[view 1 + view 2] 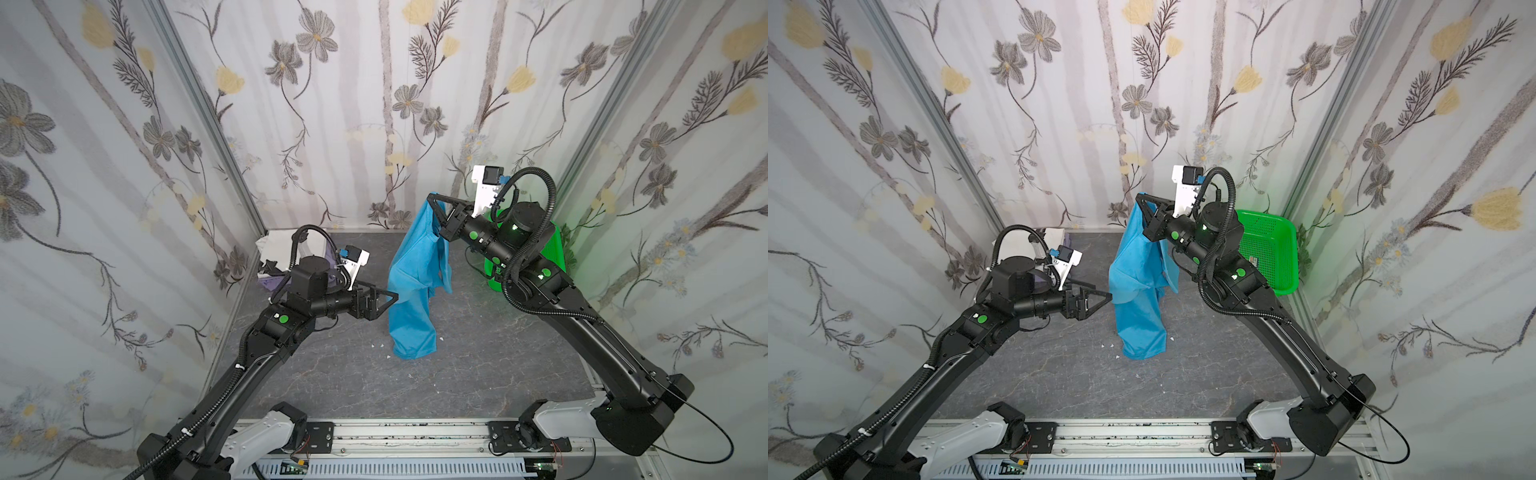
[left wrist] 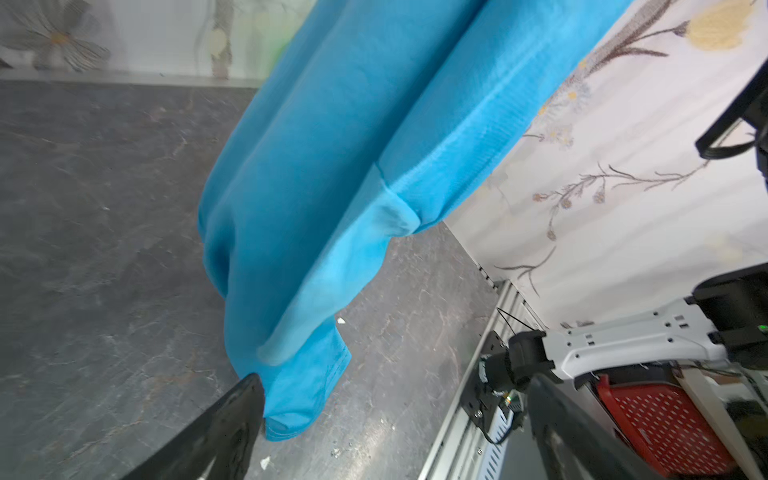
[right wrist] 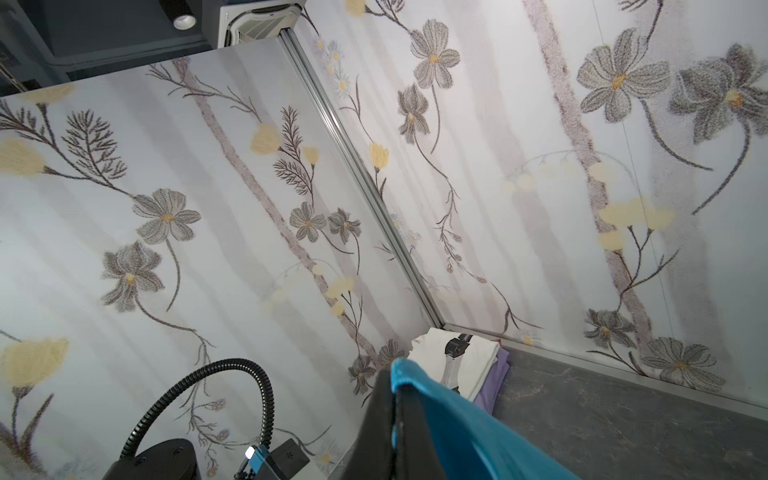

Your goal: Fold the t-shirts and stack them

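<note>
Shirt (image 1: 411,299): teal ribbed knit, limp vertical folds.

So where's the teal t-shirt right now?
In both top views the teal t-shirt hangs mid-scene, left of the green basket, clamped in the jaws of the right gripper; the open left gripper sits beside it.

- A dark grey, marble-veined tabletop (image 1: 478,374) fills the lower centre in both top views.
- Upper left corner: a folded lavender t-shirt (image 3: 496,382) lies on it, with a white t-shirt (image 3: 478,357) stacked on top.
- Upper right: a green basket (image 1: 1273,249).
- Centre: small white scraps (image 1: 379,345) lie beside the hem of a hanging teal-blue t-shirt (image 1: 411,316); contact with the surface is unclear.
</note>
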### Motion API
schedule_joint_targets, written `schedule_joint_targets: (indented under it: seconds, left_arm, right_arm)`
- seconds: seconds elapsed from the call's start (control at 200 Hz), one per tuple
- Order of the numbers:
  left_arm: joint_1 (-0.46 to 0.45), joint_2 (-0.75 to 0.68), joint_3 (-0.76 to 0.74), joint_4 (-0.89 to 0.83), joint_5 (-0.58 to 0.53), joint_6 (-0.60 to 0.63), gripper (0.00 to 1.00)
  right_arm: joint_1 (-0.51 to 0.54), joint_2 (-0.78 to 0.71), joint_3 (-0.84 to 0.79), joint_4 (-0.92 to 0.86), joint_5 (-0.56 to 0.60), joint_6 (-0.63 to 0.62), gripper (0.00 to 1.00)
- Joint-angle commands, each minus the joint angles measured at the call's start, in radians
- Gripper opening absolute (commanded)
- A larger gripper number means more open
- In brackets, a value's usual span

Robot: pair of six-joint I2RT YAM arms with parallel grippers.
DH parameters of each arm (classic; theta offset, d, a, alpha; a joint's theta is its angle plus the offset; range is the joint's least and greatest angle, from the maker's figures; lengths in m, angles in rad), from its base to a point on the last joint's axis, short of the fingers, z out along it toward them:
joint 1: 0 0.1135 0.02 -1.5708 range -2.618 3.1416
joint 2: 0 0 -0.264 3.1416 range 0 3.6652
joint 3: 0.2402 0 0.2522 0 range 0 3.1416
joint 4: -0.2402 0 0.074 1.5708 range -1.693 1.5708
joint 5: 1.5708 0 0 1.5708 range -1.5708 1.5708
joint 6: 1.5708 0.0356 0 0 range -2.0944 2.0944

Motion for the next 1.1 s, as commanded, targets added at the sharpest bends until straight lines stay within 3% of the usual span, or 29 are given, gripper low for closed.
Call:
schedule_joint_targets:
  seconds: [0.0,0.145,0.295,0.699,0.769,0.859,0.904,1.094]
  left_arm:
    - [-0.001,0.014,0.019,0.107,-0.113,0.052,1.0]
    - [-0.011,0.108,0.057,0.119,0.012,0.036,0.9]
    - [-0.066,0.118,0.047,0.146,0.004,0.049,0.74]
    - [-0.12,0.14,0.054,0.145,-0.038,0.062,0.69]
    - [-0.122,0.158,0.054,0.16,-0.043,0.059,0.53]
    - [-0.124,0.176,0.062,0.166,-0.054,0.06,0.14]
    - [-0.125,0.179,0.069,0.166,-0.048,0.059,0.0]
    - [-0.136,0.139,0.123,0.113,0.011,0.071,0.0]
  right_arm:
    - [0.003,-0.007,0.011,0.03,0.002,0.011,0.0]
    - [0.003,-0.02,0.012,0.015,0.001,0.002,0.0]
    - [0.003,-0.021,0.019,0.005,0.017,-0.011,0.0]
    - [0.006,0.001,0.023,0.005,0.014,-0.013,0.0]
    - [0.006,-0.003,0.02,0.006,0.014,-0.011,0.0]
    - [0.006,-0.004,0.02,0.007,0.005,-0.01,0.0]
    - [0.006,-0.003,0.02,0.006,0.007,-0.008,0.0]
    - [-0.032,0.07,0.069,0.029,-0.026,0.0,0.0]
